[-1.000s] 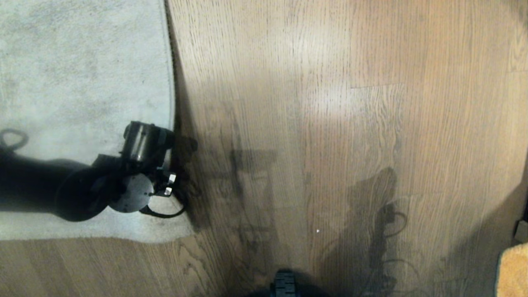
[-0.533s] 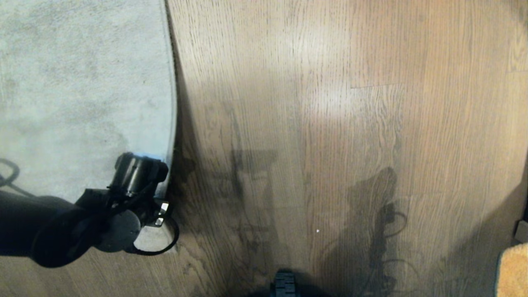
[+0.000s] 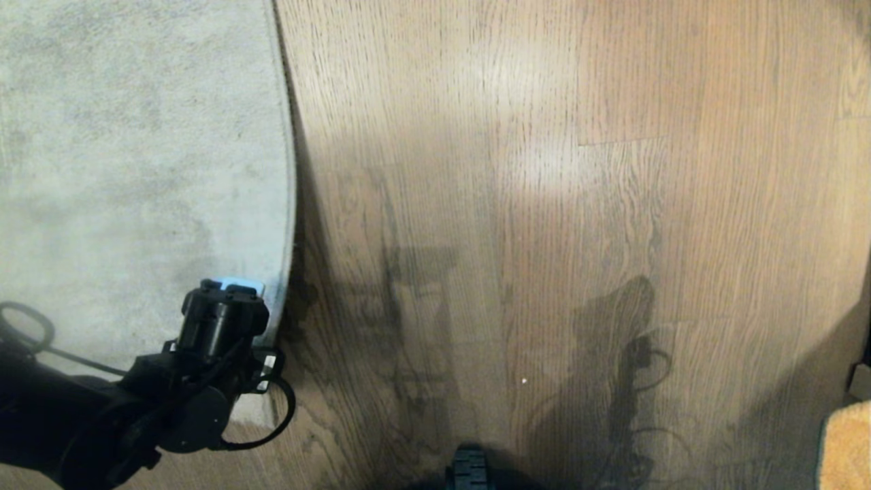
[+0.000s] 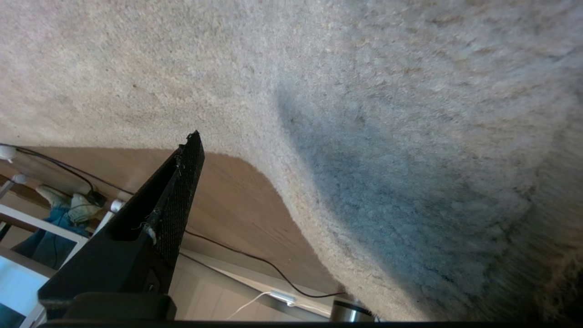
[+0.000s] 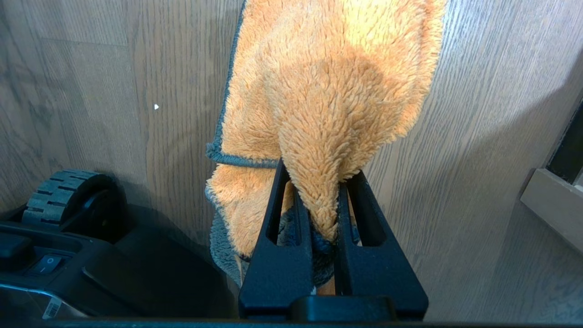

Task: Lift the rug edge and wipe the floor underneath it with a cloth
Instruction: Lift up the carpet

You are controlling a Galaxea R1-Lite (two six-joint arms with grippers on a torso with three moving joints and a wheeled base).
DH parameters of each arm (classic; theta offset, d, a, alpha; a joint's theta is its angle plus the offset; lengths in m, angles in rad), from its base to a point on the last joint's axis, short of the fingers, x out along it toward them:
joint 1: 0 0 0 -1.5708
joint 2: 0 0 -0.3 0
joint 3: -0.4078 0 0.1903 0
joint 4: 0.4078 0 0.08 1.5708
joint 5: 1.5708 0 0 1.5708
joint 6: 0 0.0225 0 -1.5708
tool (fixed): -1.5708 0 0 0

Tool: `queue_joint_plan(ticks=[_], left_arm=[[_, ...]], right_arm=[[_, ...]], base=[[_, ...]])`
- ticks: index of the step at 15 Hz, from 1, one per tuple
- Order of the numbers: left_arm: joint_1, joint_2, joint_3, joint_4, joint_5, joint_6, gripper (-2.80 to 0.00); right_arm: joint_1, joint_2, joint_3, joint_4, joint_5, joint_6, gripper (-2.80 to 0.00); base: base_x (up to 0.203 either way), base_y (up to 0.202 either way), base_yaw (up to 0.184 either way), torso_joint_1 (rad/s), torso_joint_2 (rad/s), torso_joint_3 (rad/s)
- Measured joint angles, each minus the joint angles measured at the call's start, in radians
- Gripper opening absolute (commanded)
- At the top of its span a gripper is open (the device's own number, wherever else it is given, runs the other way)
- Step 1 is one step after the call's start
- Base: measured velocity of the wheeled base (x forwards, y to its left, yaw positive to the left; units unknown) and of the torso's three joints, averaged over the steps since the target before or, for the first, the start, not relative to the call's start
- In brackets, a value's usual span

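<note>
While the two black fingers [image 5: 350, 214] of the right gripper [image 5: 317, 200] are pressed together on one fold of the cloth [image 5: 328, 105], the rest of this fuzzy orange cloth hangs free above the floor [image 5: 91, 82]. Its dark grey border shows along one side, and some grey pile sits between the fingers. One ribbed black wheel [image 5: 63, 193] of the base and one rocker switch [image 5: 45, 263] are just beside it. In the head view only one corner of the cloth [image 3: 847, 446] is seen, at the lower right, well apart from the rug.

At the left gripper [image 3: 228, 320] the jaws stand wide apart and hold nothing. Only one finger [image 4: 175, 200] shows in the left wrist view; it does not touch the pale grey pile. This gripper hangs over the near corner of the one rug [image 3: 136, 170], just beside the rug edge [image 3: 289, 204]. This edge runs away from the robot as one thin bound border and is bent up off the brown planks near the corner.

Beyond the rug corner, the left wrist view shows one black cable [image 4: 255, 259] and one white cable [image 4: 248, 306] on the floor. One small white speck [image 3: 524, 381] lies on the planks in front of the base wheel [image 3: 469, 469].
</note>
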Motion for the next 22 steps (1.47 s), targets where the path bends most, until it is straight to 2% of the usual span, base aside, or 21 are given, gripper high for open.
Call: queue_joint_plan(ticks=[1, 2, 5, 8, 18, 22], left_arm=[[0.001, 0.003, 0.002, -0.001, 0.0, 0.0, 0.0], [0.001, 0.004, 0.004, -0.001, 0.0, 0.0, -2.8], [0.001, 0.004, 0.002, 0.0, -0.001, 0.005, -2.8], [-0.003, 0.004, -0.02, 0.001, -0.018, 0.037, -2.8], [-0.002, -0.038, -0.035, 0.021, -0.202, 0.054, -2.8], [0.004, -0.058, -0.036, 0.029, -0.212, 0.135, -2.8]], right_arm=[[0.0, 0.0, 0.0, 0.0, 0.0, 0.0, -2.8], [0.0, 0.0, 0.0, 0.0, 0.0, 0.0, -2.8], [0.0, 0.0, 0.0, 0.0, 0.0, 0.0, -2.8], [0.0, 0.0, 0.0, 0.0, 0.0, 0.0, -2.8], [0.0, 0.0, 0.0, 0.0, 0.0, 0.0, -2.8], [0.0, 0.0, 0.0, 0.0, 0.0, 0.0, -2.8]], base=[[0.0, 0.0, 0.0, 0.0, 0.0, 0.0], [0.0, 0.0, 0.0, 0.0, 0.0, 0.0], [0.0, 0.0, 0.0, 0.0, 0.0, 0.0], [0.0, 0.0, 0.0, 0.0, 0.0, 0.0], [0.0, 0.0, 0.0, 0.0, 0.0, 0.0], [0.0, 0.0, 0.0, 0.0, 0.0, 0.0]])
